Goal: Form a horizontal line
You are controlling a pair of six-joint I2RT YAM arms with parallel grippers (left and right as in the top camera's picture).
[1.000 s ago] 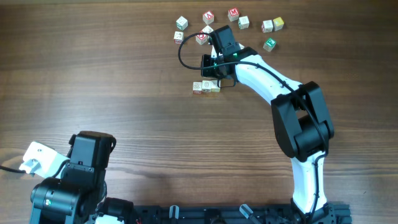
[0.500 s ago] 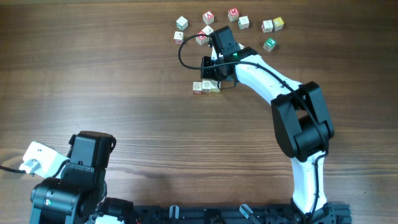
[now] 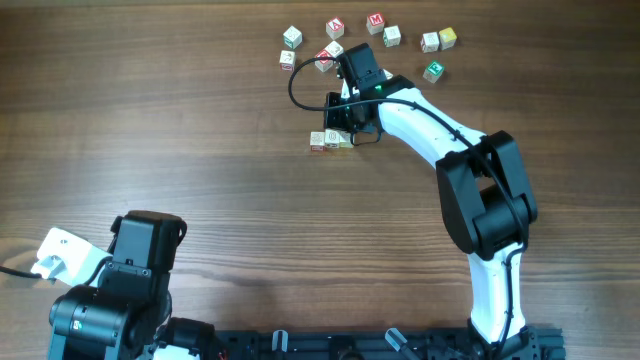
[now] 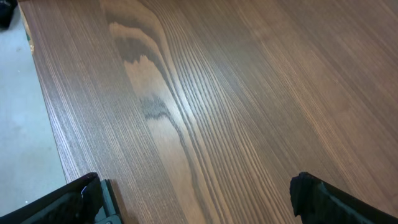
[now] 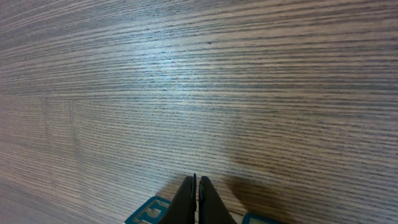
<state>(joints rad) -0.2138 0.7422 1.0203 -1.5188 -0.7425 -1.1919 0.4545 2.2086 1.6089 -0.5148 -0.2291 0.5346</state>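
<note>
Jaws of the right gripper (image 5: 197,193) are pressed together on nothing, over bare desk (image 5: 186,74), right beside the row of three pale cubes (image 3: 331,140). Loose cubes (image 3: 335,27) lie scattered beyond, near its black cable (image 3: 293,88). Well apart, the left gripper (image 4: 199,199) gapes wide, empty.

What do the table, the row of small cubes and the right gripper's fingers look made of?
The table looks like wood or wood-look laminate, semi-matte: long brown grain streaks, a soft glare. The horizontal line seems pale bare-wood cubes with whitish printed faces, though too small to confirm. The right gripper, shut, has smooth dark fingers, probably plastic.
</note>
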